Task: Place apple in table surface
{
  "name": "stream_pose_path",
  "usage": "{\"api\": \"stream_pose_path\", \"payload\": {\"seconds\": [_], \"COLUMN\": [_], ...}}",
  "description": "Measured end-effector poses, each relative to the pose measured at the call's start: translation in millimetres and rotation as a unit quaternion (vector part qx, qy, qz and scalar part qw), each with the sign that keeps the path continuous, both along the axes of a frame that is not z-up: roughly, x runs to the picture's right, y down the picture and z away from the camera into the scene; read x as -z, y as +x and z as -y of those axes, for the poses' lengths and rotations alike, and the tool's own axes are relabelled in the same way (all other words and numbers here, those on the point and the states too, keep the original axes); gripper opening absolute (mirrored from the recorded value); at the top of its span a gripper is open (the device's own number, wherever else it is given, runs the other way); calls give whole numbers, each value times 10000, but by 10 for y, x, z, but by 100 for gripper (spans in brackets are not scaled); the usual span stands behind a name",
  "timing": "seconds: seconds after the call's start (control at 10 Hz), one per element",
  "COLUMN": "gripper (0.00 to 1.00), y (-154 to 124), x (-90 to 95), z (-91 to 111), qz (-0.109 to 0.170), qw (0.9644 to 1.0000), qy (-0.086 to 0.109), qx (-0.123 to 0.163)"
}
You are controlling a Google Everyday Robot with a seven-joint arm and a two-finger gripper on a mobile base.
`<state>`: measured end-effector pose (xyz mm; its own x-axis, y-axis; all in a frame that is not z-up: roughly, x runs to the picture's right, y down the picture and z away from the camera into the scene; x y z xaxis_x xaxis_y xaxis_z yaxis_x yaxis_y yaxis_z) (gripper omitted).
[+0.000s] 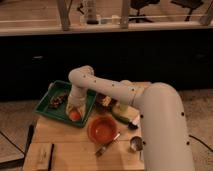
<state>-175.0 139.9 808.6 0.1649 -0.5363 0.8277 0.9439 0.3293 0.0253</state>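
Observation:
The apple [75, 116] is small, round and orange-red. It sits at the tip of my gripper [75, 112], which is shut beside it at the front edge of the dark green tray [46, 108]. My white arm reaches in from the right and bends down over the tray. The light tan wooden table surface [67, 142] lies just in front of and below the apple. I cannot tell whether the apple touches the tray rim.
A dark brown lumpy cluster [56, 101] lies in the tray. An orange bowl [102, 129] stands right of the apple, with a utensil [107, 146] and a metal cup [135, 144] near it. A wooden block [42, 155] sits front left. Snack items [106, 102] lie behind the bowl.

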Motion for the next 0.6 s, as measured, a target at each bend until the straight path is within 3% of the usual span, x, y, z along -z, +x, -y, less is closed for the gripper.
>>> {"api": "stream_pose_path", "payload": {"seconds": [0.3, 0.6], "gripper": [0, 0], "y": [-78, -120], "x": [152, 232], "z": [133, 155], "qz": [3, 60], "qw": [9997, 9994], "qy": [242, 325], "qx": [14, 29]}}
